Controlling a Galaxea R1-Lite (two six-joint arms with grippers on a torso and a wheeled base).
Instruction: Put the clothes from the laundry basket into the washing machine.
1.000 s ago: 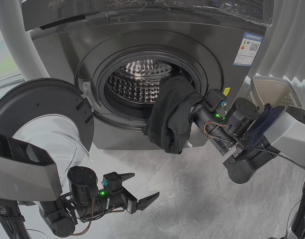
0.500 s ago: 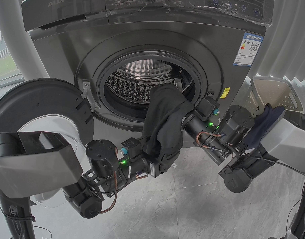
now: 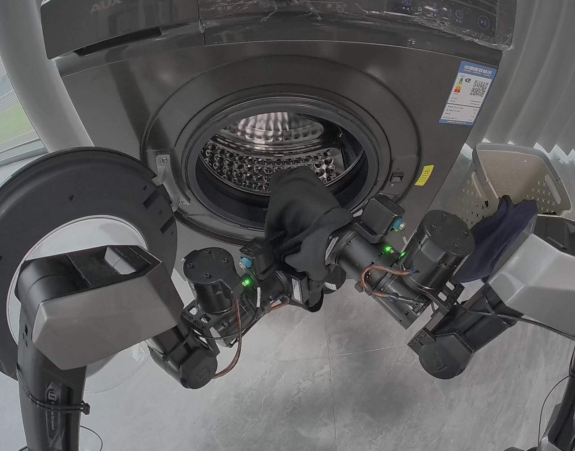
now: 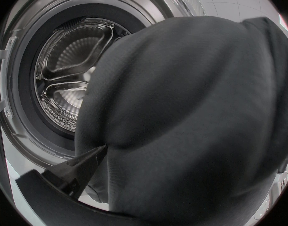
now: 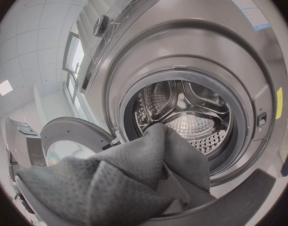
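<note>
- Up from floor: left end effector [image 3: 302, 289] now under dark garment [image 3: 300, 220].
- Draped over right end effector [image 3: 333, 253]; drum mouth [image 3: 262, 158] just beyond, up & fwd.
- Both grips cloth-covered: can't tell.

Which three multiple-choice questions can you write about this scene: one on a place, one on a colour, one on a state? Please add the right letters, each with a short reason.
1. Where does the laundry basket stand?
A. beside the washing machine, on the robot's right
B. on top of the machine
C. on the floor at the robot's left

2. What colour is the garment at the drum opening?
A. white
B. red
C. dark grey

3. How is the machine's door?
A. shut
B. swung wide open
C. half shut over the garment

Answers: 1 A, the head view shows it by the machine's right side; 2 C, every view shows dark grey cloth; 3 B, it hangs open on the left.
</note>
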